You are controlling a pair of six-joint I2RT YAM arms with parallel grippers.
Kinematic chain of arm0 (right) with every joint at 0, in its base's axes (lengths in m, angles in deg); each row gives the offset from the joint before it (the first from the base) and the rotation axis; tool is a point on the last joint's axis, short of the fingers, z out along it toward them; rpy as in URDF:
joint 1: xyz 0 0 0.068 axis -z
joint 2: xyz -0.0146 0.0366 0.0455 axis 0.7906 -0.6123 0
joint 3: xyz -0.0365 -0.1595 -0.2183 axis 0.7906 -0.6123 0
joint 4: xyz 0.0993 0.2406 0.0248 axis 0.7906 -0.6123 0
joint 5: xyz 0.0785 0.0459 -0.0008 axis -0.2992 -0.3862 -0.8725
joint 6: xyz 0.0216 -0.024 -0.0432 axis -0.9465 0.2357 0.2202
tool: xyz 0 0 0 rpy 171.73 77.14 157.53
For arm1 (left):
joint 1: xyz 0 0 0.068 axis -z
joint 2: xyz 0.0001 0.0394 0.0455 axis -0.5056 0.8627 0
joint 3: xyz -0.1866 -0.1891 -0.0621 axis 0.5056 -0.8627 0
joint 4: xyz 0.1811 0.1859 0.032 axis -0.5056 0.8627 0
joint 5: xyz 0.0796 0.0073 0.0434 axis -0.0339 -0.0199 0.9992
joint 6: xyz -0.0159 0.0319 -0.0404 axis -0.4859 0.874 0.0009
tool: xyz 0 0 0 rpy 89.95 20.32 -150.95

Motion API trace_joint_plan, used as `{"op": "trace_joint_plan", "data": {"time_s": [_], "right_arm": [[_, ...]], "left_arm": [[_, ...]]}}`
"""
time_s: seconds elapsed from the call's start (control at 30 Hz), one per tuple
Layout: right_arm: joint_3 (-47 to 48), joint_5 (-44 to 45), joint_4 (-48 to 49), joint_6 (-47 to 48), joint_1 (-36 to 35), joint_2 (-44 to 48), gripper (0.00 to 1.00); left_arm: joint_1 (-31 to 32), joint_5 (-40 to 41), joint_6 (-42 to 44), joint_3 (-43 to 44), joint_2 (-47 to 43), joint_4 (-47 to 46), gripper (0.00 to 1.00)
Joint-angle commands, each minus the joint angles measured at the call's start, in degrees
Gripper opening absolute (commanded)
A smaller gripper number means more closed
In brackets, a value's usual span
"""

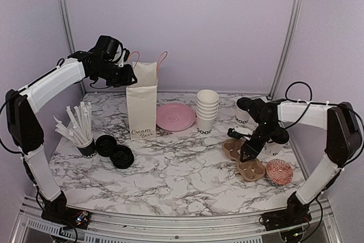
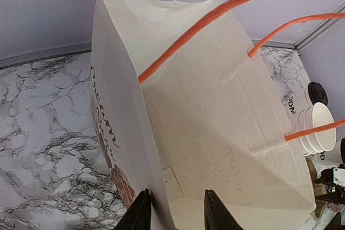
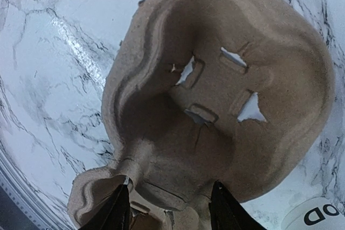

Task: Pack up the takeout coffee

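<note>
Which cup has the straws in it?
The lone cup at the left, beside the two loose lids; the stack by the pink plate holds none.

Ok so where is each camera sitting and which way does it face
Top external: high behind the arm bases, facing down over the marble table; both arms show.
Left wrist: above the paper bag, looking into it; left gripper straddles its wall.
Right wrist: close over the cup carrier, facing down; right gripper at bottom edge.
Shared: top and left wrist both show the bag and stacked cups.
</note>
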Motion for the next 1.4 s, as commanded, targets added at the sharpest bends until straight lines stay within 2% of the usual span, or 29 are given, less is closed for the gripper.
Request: {"op": "trace_joint_plan", "data": {"time_s": [0.0, 0.13, 0.33, 0.47, 0.77, 1.37], "right_arm": [[2.2, 0.5, -0.3, 0.5, -2.2, -1.0, 0.49], [2.6, 2.9, 0.0, 1.0, -5.1, -1.6, 0.47], [3.7, 4.0, -0.5, 2.9, -8.1, -1.5, 0.37], [3.7, 3.8, -0.2, 4.0, -8.9, -0.2, 0.34], [0.7, 5.8, 0.7, 3.3, -9.0, 1.6, 0.44], [2.0, 3.5, 1.8, 1.8, -9.0, -1.3, 0.44]], "left_arm": [[-0.4, 0.8, 0.9, -0.2, 0.2, 1.1, 0.34], [-0.4, 0.5, 0.8, -0.2, 0.2, 1.2, 0.34], [-0.5, 0.1, 0.7, -0.1, 0.4, 1.2, 0.34], [-0.5, 0.0, 0.7, -0.1, 0.3, 1.1, 0.34], [-0.4, -0.1, 0.3, 0.0, 0.3, 1.3, 0.34], [-0.5, 1.4, 0.2, 0.2, 0.6, 1.9, 0.35]]}}
